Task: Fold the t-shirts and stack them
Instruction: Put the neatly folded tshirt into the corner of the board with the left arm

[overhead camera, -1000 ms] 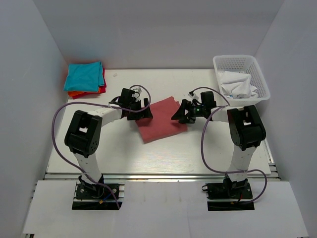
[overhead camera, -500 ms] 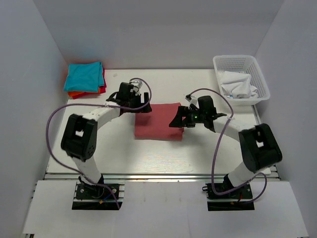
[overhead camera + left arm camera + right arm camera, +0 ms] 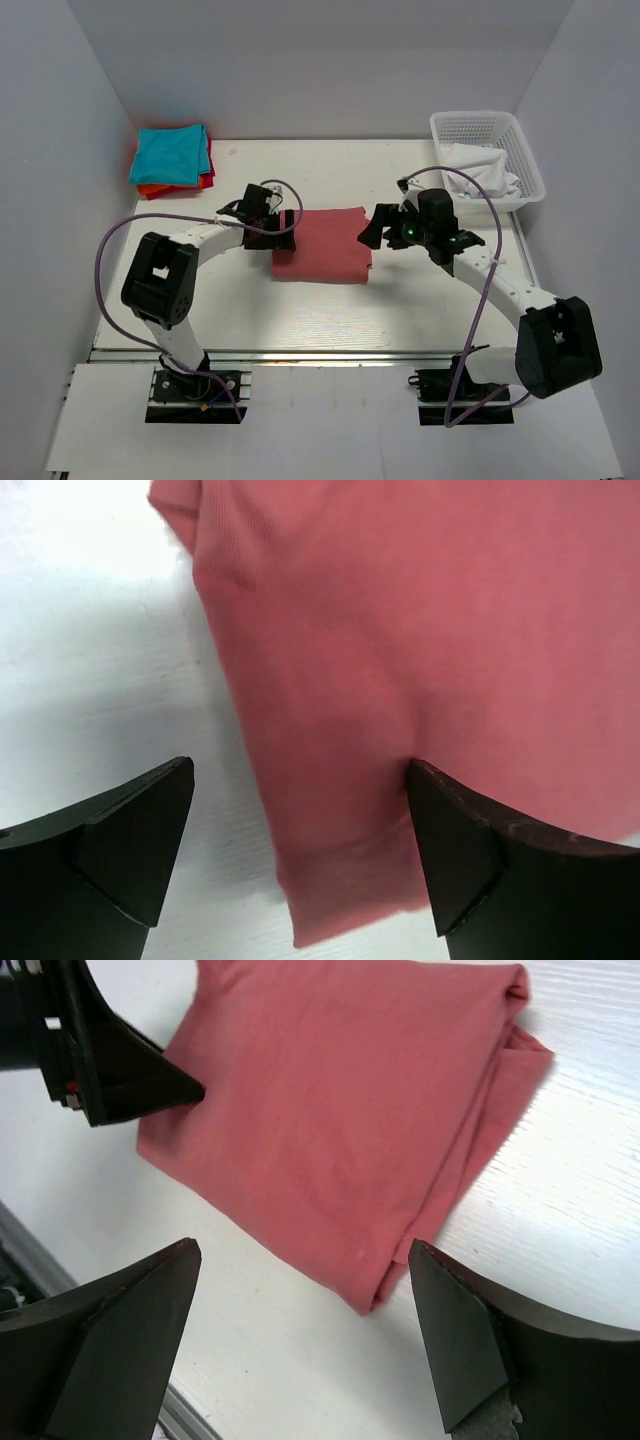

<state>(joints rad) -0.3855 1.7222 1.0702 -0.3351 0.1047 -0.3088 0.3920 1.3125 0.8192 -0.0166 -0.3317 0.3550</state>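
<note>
Seen from above, the folded salmon-red t-shirt lies flat mid-desk between the two arms. The left jaws are at its left edge and the right jaws just off its right edge, both spread and holding nothing. The stack of folded shirts, teal on top with red and orange under it, sits well apart in the far left corner. The white basket at the far right holds a white cloth. In the left wrist view the open jaws straddle the shirt's hemmed edge, one finger over cloth and the other over bare desk. In the right wrist view the jaws gape above the shirt, whose loose layers show along its right side and far corner. This cotton looks light, limp and thin, so it will likely sag and slide open if lifted by one ply. The safer hold is probably a pinch through all layers at opposite edges, one arm per side.
</note>
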